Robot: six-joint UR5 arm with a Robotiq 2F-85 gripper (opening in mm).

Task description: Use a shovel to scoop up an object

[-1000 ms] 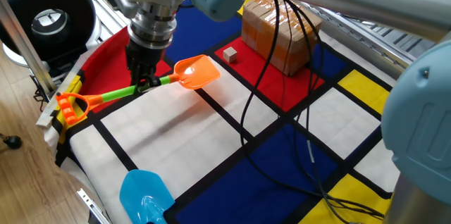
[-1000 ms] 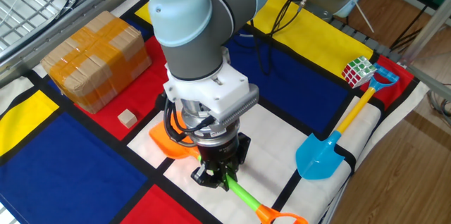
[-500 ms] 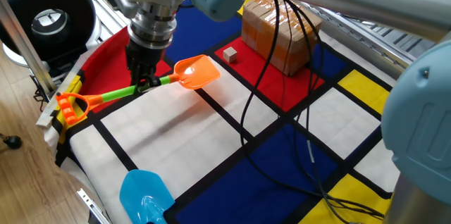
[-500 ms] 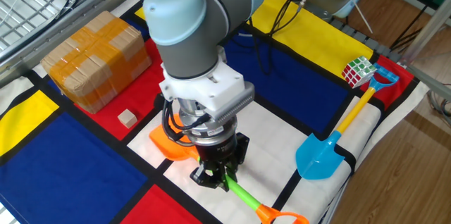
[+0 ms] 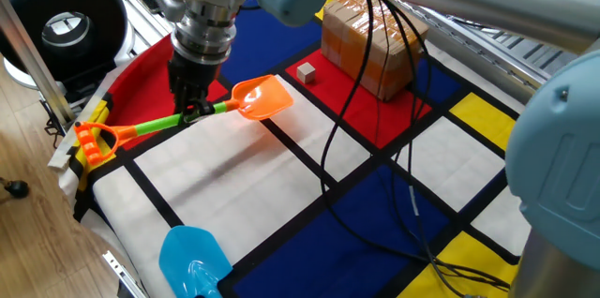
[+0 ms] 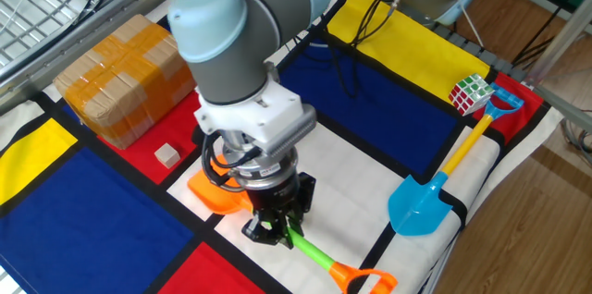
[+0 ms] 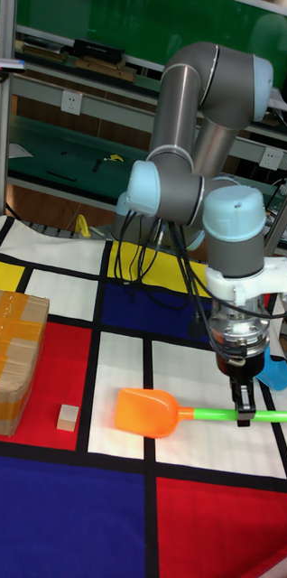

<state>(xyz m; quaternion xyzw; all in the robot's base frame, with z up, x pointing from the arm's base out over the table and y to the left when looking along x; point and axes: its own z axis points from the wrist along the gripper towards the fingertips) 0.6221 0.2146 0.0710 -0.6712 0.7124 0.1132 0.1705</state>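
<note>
The shovel has an orange blade (image 5: 262, 97) (image 6: 211, 191) (image 7: 149, 413), a thin green shaft (image 5: 155, 125) (image 7: 217, 415) and an orange D-loop (image 5: 94, 141) (image 6: 365, 282). My gripper (image 5: 194, 111) (image 6: 274, 232) (image 7: 243, 414) is shut on the green shaft, holding the shovel level just above the cloth. The object, a tiny tan wooden cube (image 5: 306, 73) (image 6: 166, 154) (image 7: 67, 417), rests on a red panel a short way beyond the blade's tip, apart from it.
A big brown tape-wrapped box (image 5: 370, 37) (image 6: 125, 74) (image 7: 8, 357) stands beside the cube. A light blue shovel (image 5: 193, 260) (image 6: 442, 186) lies near the table edge, with a Rubik's cube (image 6: 471, 92) by its handle. Black cables (image 5: 408, 195) trail over the cloth.
My gripper has shifted left in the other fixed view, carrying the shovel with it, so the blade is nearer the cube.
</note>
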